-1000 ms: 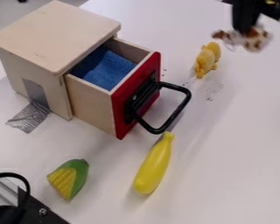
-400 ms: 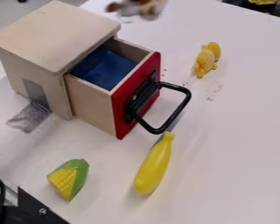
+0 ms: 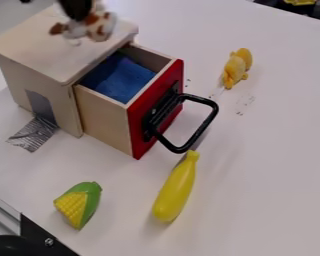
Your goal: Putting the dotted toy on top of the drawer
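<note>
Pincer (image 3: 78, 18) holds one dotted toy (image 3: 100, 30) over one cabinet (image 3: 46, 47).

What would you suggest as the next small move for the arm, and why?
Probably a short, straight lowering: the spotted toy animal, at the end effector, appears above the wooden top of the drawer unit, though its height over that surface is hard to judge.

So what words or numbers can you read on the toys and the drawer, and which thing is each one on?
None: I can't read any word, number, label or sign here.
The red drawer front, the yellow banana-shaped toy and the toy corn show no letters.
The dotted toy is blurred; its brown patches don't form any readable word.
The dark specks on the table look like smudges, not writing.
</note>
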{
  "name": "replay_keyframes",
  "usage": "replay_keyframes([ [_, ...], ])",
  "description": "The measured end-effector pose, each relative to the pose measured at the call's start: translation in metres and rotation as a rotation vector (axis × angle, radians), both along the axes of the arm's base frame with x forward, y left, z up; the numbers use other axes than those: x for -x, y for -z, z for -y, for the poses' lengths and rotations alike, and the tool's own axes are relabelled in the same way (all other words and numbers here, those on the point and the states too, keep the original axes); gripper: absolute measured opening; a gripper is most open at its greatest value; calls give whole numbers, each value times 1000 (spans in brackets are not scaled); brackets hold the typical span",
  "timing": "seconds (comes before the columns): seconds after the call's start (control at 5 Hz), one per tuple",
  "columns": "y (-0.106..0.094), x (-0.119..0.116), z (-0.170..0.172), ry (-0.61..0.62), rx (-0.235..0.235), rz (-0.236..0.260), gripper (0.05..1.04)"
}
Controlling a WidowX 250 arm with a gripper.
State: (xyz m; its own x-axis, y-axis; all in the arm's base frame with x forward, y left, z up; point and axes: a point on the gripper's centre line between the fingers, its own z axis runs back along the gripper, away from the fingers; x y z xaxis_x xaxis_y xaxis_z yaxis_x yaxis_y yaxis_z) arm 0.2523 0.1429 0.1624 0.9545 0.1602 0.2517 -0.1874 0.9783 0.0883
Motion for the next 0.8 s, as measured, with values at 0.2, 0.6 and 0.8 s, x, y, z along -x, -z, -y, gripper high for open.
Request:
replay_keyframes([
  [0.2, 7, 8, -16, -28, -4, -15, 60],
  [0.6, 17, 10, -25, -35, -26, -59, 223],
  [0.8, 12, 10, -22, -28, -11, -77, 517],
])
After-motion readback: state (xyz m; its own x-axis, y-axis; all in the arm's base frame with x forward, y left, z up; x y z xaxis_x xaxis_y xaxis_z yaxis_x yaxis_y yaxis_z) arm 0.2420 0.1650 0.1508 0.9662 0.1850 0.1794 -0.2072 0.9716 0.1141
